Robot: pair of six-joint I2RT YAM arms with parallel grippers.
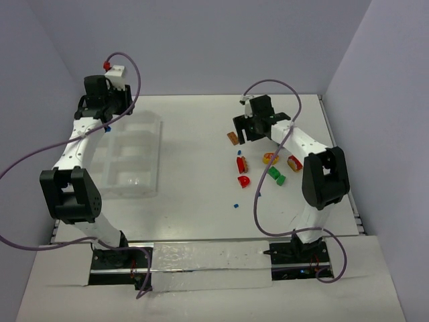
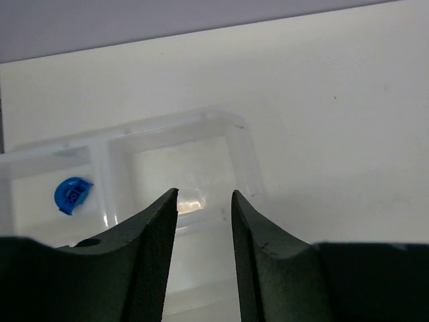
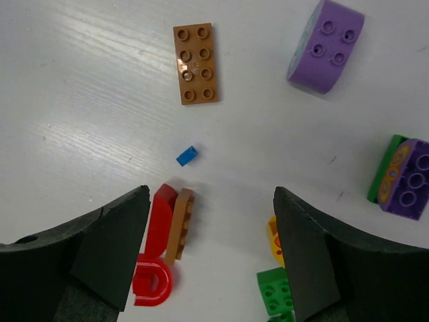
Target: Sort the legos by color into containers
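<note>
Brown brick (image 3: 196, 64), red pieces (image 3: 161, 218) flank tiny blue piece (image 3: 187, 155).

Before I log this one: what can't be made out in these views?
Top view: left arm hides the tray's far-left cells; blue speck too small for shape.
Left wrist: left pincer hides the tray's near cells.
Right wrist: right pincer and bottom edge cut off the yellow piece and green brick.
</note>
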